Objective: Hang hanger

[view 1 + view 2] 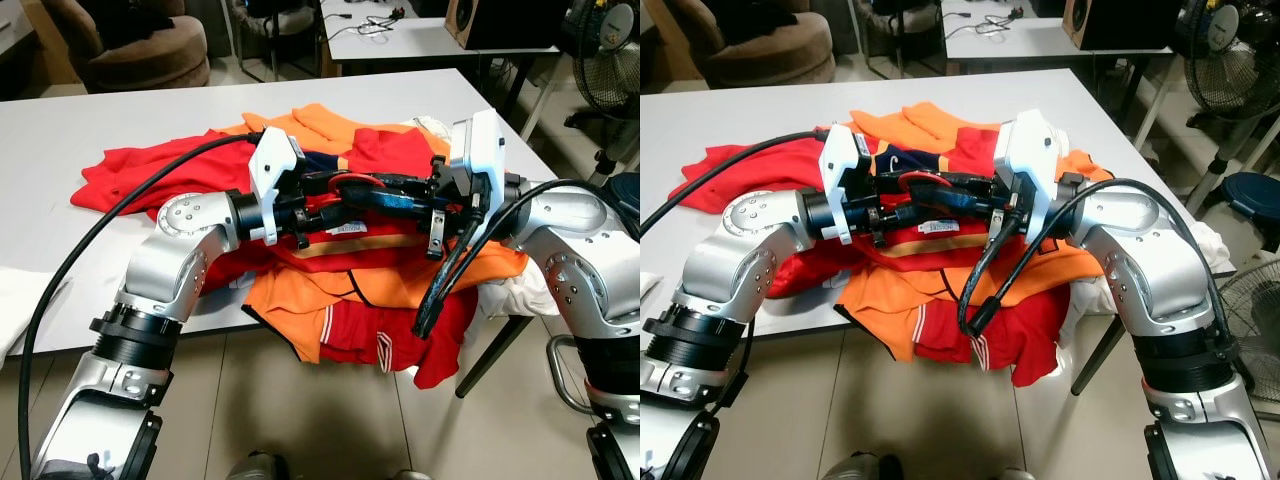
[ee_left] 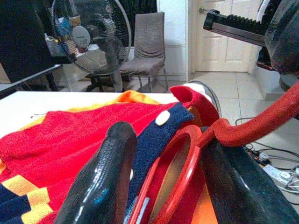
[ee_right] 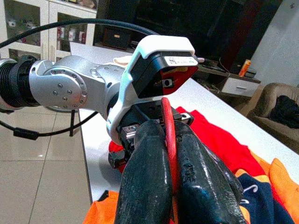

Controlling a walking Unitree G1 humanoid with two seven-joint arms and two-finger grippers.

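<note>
From the head we see both silver arms meeting over a heap of red, orange and navy shirts (image 1: 350, 270) that spills off the front edge of a white table (image 1: 60, 140), and between them a thin red plastic hanger (image 1: 352, 184) held just above the cloth. The right wrist view adds what the head views cannot: the right gripper (image 3: 170, 154) has its two black fingers (image 3: 145, 177) pressed together on the hanger's red bar, with the white housing of the other arm directly beyond. The left wrist view shows the left gripper (image 2: 168, 154) with its fingers (image 2: 105, 177) spread fairly wide, the hanger's red loop and hook lying between them; the loop seems to rest against the nearer finger, though we cannot be sure of contact. That view also shows a standing fan (image 2: 91, 35) and a grey chair (image 2: 147, 46) beyond the table.
</note>
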